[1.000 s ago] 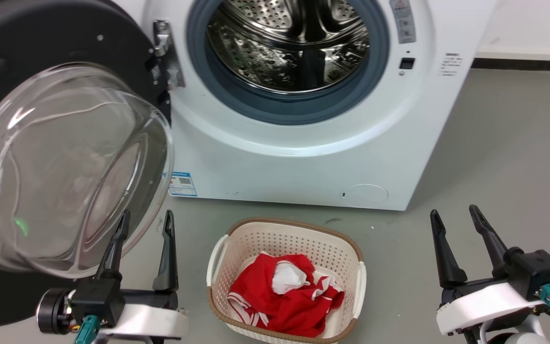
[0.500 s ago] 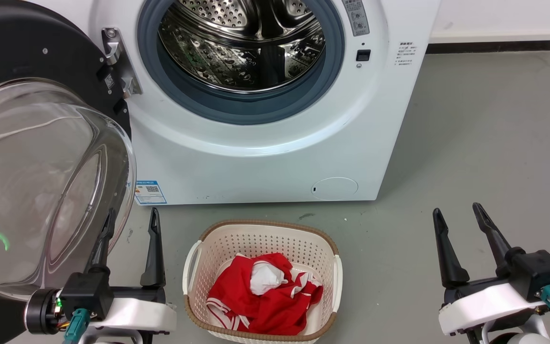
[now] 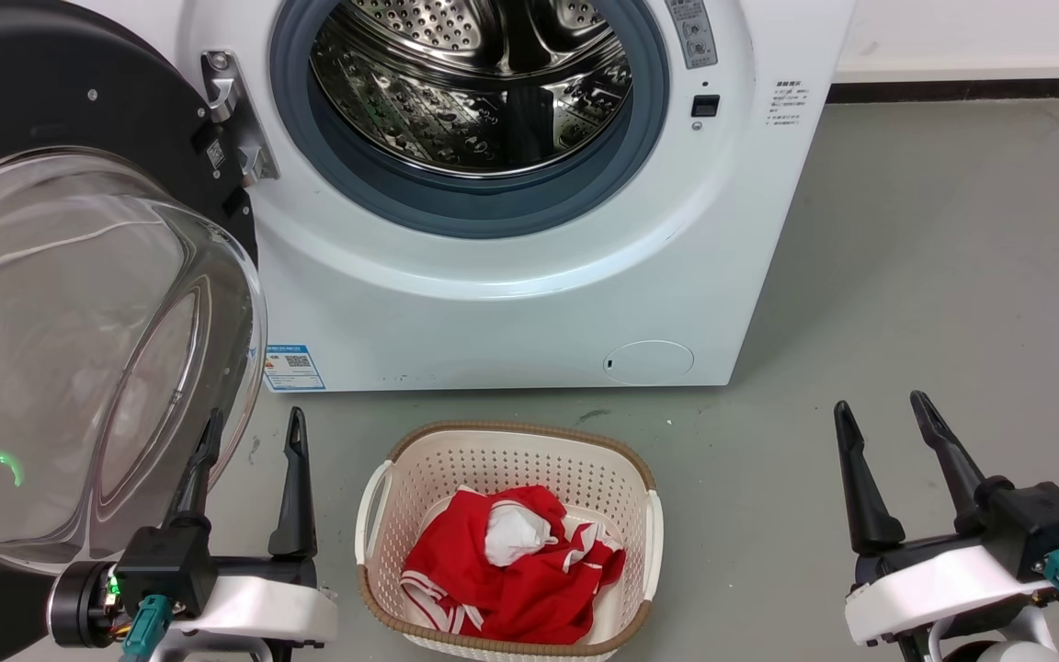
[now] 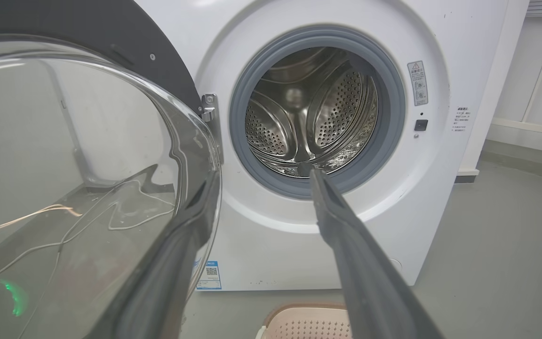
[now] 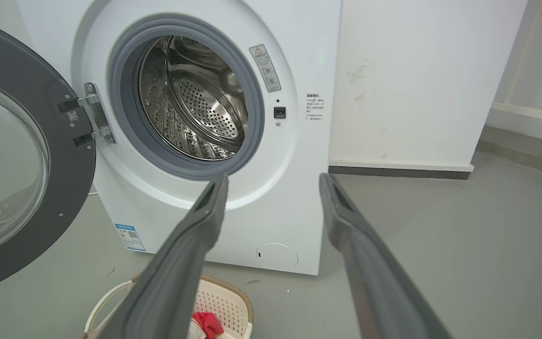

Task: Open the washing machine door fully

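Here, in the head view, we are seeing the door [image 3: 51, 92] hanging wide open to the left of the washing machine [image 3: 511, 313]. Its black rim and clear glass bowl are facing us, and the metal hinge [image 3: 231, 119] is holding it beside the machine's opening. The steel drum [image 3: 474, 83] is lying bare. A basket [image 3: 511, 429] is sitting on the floor just in front of the machine, holding a red cloth [image 3: 529, 579]. Our left gripper [image 3: 254, 418] is hovering before the machine's lower left corner, fingers spread and empty. One fingertip is overlapping the bowl's lower edge, and we cannot tell whether it is touching. Our right gripper [image 3: 881, 405] is hovering off the machine's right front corner, fingers parted and holding nothing.

In the left wrist view, one finger is crossing the bowl's edge while the other is pointing at the machine's opening.

In the right wrist view, the parted fingers are pointing at the machine's lower front, well apart from the door.
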Motion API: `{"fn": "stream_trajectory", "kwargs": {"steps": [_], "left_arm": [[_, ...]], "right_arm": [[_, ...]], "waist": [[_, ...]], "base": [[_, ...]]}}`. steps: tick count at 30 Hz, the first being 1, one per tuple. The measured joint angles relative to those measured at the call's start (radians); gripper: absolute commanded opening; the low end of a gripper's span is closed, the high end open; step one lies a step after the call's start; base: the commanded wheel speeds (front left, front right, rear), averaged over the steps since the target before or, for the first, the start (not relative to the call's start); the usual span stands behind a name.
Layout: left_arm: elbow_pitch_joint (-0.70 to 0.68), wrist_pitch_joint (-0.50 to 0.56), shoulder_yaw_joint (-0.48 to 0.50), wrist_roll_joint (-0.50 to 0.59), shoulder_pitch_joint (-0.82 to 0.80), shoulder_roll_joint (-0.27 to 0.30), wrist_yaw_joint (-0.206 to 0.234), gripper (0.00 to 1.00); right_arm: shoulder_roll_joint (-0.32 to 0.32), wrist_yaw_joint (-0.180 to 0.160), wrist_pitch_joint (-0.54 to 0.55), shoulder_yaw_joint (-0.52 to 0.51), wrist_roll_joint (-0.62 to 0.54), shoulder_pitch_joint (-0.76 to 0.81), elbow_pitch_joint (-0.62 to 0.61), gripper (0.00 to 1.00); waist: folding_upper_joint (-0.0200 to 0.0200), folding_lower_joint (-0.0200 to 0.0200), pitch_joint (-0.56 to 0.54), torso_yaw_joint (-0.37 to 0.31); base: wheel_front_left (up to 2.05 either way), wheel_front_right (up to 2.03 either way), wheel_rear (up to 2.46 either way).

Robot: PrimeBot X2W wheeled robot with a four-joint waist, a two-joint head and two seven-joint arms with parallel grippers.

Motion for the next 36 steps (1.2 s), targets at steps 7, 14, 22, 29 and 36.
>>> {"fn": "stream_trajectory", "kwargs": {"steps": [7, 14, 22, 29, 36], "left_arm": [[0.006, 0.0, -0.001, 0.004, 0.001, -0.005, -0.001, 0.0], [0.056, 0.027, 0.004, -0.068, 0.018, -0.016, -0.007, 0.0], [0.078, 0.074, 0.019, -0.265, 0.012, -0.021, -0.021, 0.0], [0.092, 0.103, 0.027, -0.388, -0.002, -0.023, -0.034, 0.0], [0.107, 0.13, 0.038, -0.502, -0.007, -0.026, -0.044, 0.0]], "right_arm": [[0.0, 0.0, 0.0, 0.0, 0.002, 0.0, 0.008, 0.0], [-0.001, 0.0, 0.008, 0.002, 0.079, 0.022, 0.046, 0.0], [-0.01, 0.0, 0.028, 0.001, 0.292, 0.015, 0.079, 0.0], [-0.015, 0.0, 0.041, -0.001, 0.425, 0.001, 0.098, 0.0], [-0.02, 0.0, 0.055, -0.004, 0.544, -0.006, 0.116, 0.0]], "waist": [[0.0, 0.0, 0.003, 0.002], [0.0, 0.0, 0.002, 0.002], [0.0, 0.0, -0.002, 0.003], [0.0, 0.0, -0.004, 0.004], [0.0, 0.0, -0.007, 0.005]], "base": [[0.0, 0.0, 0.0], [0.0, 0.0, 0.0], [0.0, 0.0, 0.0], [0.0, 0.0, 0.0], [0.0, 0.0, 0.0]]}}
